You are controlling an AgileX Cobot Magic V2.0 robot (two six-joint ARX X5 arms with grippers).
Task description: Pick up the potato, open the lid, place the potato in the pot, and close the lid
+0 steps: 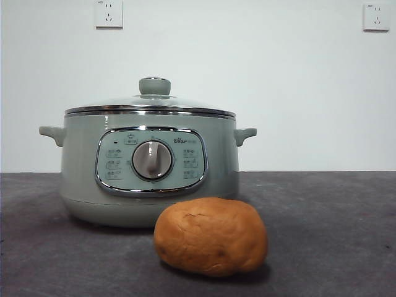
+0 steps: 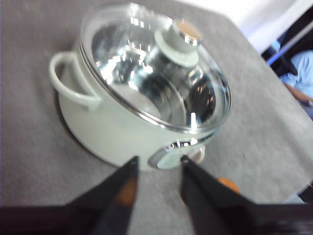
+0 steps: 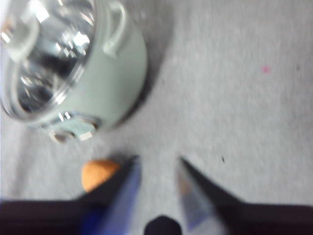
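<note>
The orange-brown potato (image 1: 211, 236) lies on the grey table in front of the pot (image 1: 148, 167), a little to its right. The sage-green pot stands with its glass lid (image 1: 151, 104) shut on it, knob on top. The left gripper (image 2: 157, 164) is open and empty, high above the table beside the pot (image 2: 122, 127); the lid (image 2: 156, 68) shows below it, and the potato (image 2: 228, 185) peeks out behind a jaw. The right gripper (image 3: 156, 164) is open and empty, high above bare table, with the potato (image 3: 98, 174) and pot (image 3: 105, 73) off to one side. Neither arm shows in the front view.
A grey mat (image 1: 334, 235) covers the table. A white wall with two sockets (image 1: 109, 13) stands behind. A person in blue (image 2: 301, 73) shows past the table's edge in the left wrist view.
</note>
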